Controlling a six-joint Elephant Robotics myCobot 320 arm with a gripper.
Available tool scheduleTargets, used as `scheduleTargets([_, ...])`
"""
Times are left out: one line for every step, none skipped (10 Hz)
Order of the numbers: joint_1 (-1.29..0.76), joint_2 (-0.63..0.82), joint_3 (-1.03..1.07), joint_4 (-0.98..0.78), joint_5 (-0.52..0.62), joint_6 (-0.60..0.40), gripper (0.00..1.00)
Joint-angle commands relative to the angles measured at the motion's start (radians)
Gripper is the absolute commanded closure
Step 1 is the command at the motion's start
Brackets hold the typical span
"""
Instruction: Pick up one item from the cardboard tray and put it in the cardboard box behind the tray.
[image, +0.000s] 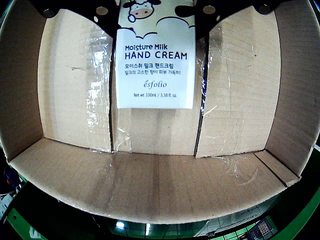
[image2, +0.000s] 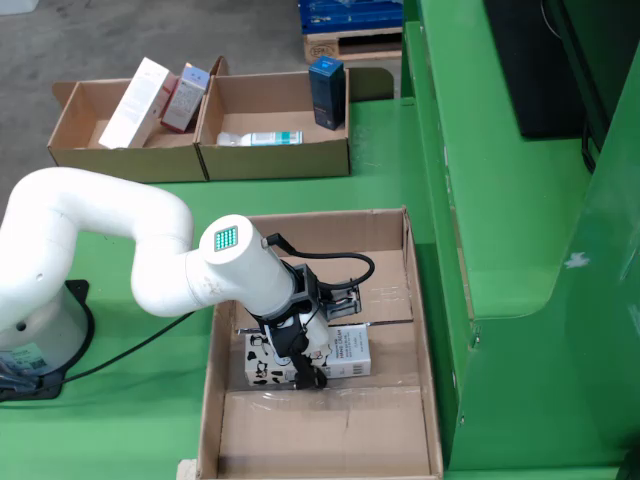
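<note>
The gripper (image2: 300, 362) is closed on the hand cream box (image: 155, 65) — black fingers (image: 207, 17) pressing its two sides — low inside the cardboard tray (image2: 425, 330), the carton lying flat between the jaws.

You see a white hand cream carton (image2: 335, 355) with cow print lying flat inside the cardboard tray (image2: 418, 300), label up.

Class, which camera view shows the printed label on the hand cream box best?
The gripper-mounted view: the hand cream box fills its upper middle and its label is readable. The fixed view shows the hand cream box small, partly behind the pincer, its text illegible.
</note>
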Motion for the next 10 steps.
scheduleTargets([-0.004,0.025,0.023,0.009,0.001,0.002,1.0])
scheduleTargets([-0.004,0.025,0.023,0.009,0.001,0.002,1.0])
scheduleTargets([-0.004,0.025,0.023,0.009,0.001,0.002,1.0])
scheduleTargets([-0.004,0.025,0.023,0.009,0.001,0.002,1.0])
scheduleTargets([-0.004,0.025,0.023,0.009,0.001,0.002,1.0])
scheduleTargets([-0.004,0.025,0.023,0.009,0.001,0.002,1.0])
scheduleTargets([-0.004,0.025,0.023,0.009,0.001,0.002,1.0])
scheduleTargets([-0.004,0.025,0.023,0.009,0.001,0.002,1.0])
scheduleTargets([-0.01,0.03,0.075,-0.054,0.014,0.009,1.0])
scheduleTargets([-0.01,0.03,0.075,-0.054,0.014,0.009,1.0])
